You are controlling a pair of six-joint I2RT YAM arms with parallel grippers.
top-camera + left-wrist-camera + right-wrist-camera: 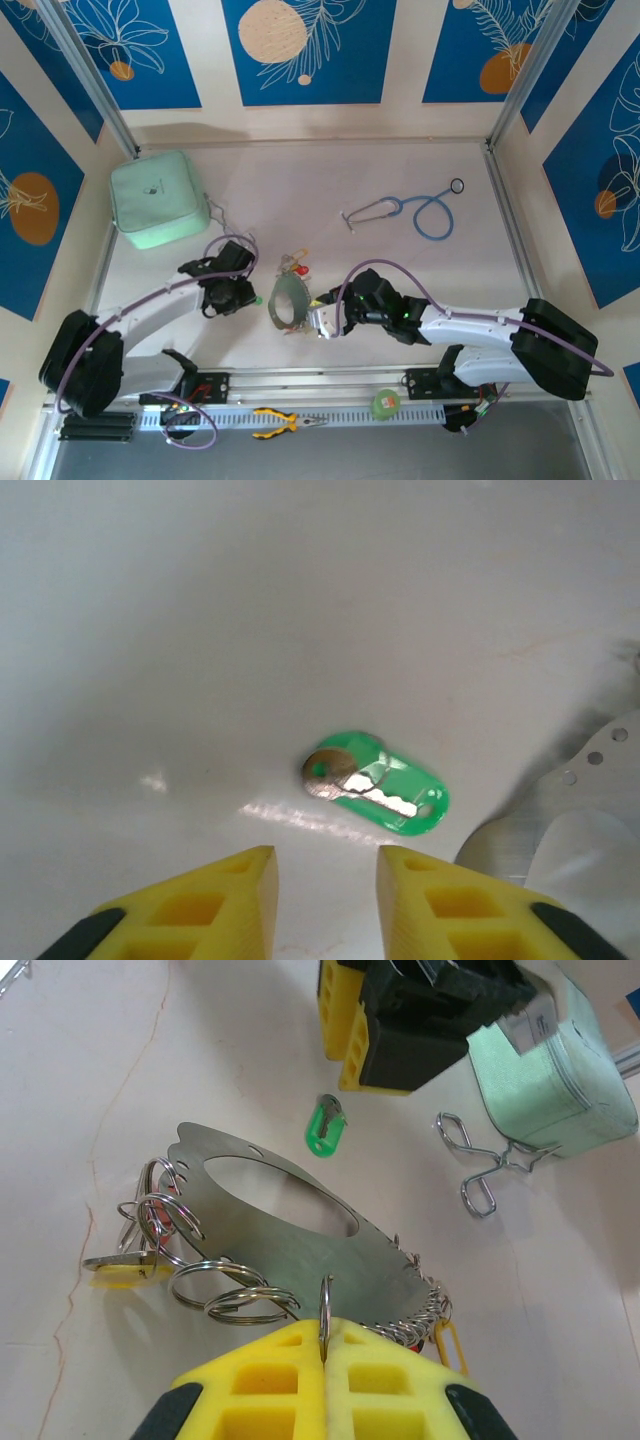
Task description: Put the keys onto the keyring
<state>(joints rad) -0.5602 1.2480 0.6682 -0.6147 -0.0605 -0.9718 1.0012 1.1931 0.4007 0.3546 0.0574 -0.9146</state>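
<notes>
Green key flat on bench, just ahead of left claw, slightly right; long axis crosswise to approach. Left claw apart, empty; right claw clamped on keyring nearby.

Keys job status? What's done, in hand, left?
Done: the yellow-tagged key looks hung among the rings of the keyring. In hand: right gripper is shut on the keyring's edge; left gripper hovers open over the green-tagged key, not touching. Left: that key lies loose on the table, to be picked and threaded.
</notes>
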